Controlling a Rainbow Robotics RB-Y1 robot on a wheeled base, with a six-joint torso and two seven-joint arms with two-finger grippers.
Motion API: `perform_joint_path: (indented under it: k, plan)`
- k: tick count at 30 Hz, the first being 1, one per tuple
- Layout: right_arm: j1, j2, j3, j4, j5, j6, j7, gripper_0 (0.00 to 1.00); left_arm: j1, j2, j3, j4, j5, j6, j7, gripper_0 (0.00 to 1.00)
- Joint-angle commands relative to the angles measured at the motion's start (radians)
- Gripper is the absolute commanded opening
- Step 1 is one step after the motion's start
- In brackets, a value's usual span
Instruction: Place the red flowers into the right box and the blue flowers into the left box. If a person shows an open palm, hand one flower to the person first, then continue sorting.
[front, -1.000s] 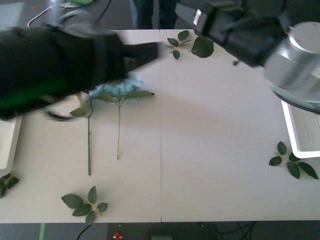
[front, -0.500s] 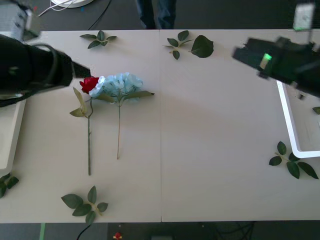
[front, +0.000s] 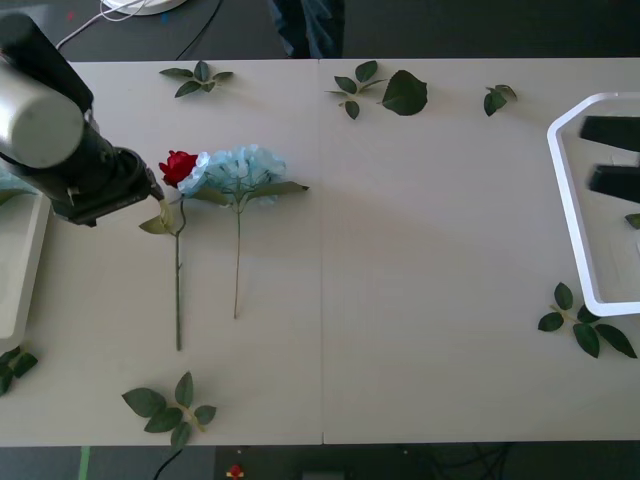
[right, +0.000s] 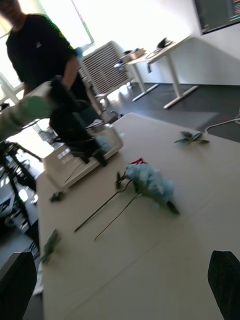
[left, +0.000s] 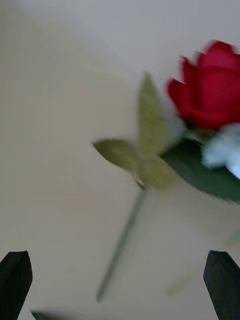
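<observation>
two flowers on table, both claws spread and empty

item 1: left gripper (left: 120, 285). black fingers (left: 15, 282) stand wide apart at both corners of its wrist view, nothing between them. the front view shows the arm at the table's left side, its tip just left of the rose.

item 2: red flower (front: 179, 166). lies on the table (front: 420, 300), head just ahead of the left gripper, stem running back toward the table's near edge. the left wrist view gives the close detail: red bloom, 3 pale green leaves on the stem, a patch of blue petals touching the bloom's side.

item 3: blue flower (front: 238, 170). lies beside the red one on the far side from the left gripper, heads touching, stems roughly parallel and apart.

item 4: right gripper (right: 120, 290). fingers parted, empty. the front view places it over the right box (front: 572, 240), well apart from both flowers. its wrist view looks across the table at both flowers and the left arm beyond them.

item 5: left box (front: 22, 270). at the table's left edge, beside the left arm.

item 6: loose leaf sprigs (front: 170, 405), scattered around the table edges.
</observation>
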Motion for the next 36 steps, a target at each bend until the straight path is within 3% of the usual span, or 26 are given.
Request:
perform_joint_path:
  k: [1, 12, 32, 33, 34, 35, 36]
  plan:
    - [0.056, -0.068, -0.097, -0.027, 0.001, 0.096, 0.030, 1.00, -0.059, -0.023, -0.094, 0.089, -0.049, -0.085, -0.089, 1.00]
    - [0.080, -0.070, -0.132, -0.025, -0.006, 0.153, 0.030, 1.00, -0.058, -0.134, -0.158, 0.259, -0.149, -0.210, -0.265, 1.00]
    - [0.080, -0.070, -0.132, -0.025, -0.006, 0.153, 0.030, 1.00, -0.055, -0.215, -0.261, 0.388, -0.261, -0.382, -0.271, 1.00]
    - [0.080, -0.070, -0.132, -0.025, -0.006, 0.153, 0.030, 1.00, -0.055, -0.215, -0.261, 0.391, -0.266, -0.388, -0.271, 0.95]
    - [0.080, -0.070, -0.132, -0.025, -0.006, 0.153, 0.030, 1.00, -0.055, -0.215, -0.261, 0.392, -0.266, -0.391, -0.270, 0.74]
    - [0.080, -0.070, -0.132, -0.025, -0.006, 0.153, 0.030, 1.00, -0.055, -0.215, -0.261, 0.392, -0.266, -0.391, -0.268, 0.61]
    - [0.080, -0.070, -0.132, -0.025, -0.006, 0.153, 0.030, 1.00, -0.055, -0.215, -0.261, 0.392, -0.266, -0.391, -0.267, 0.34]
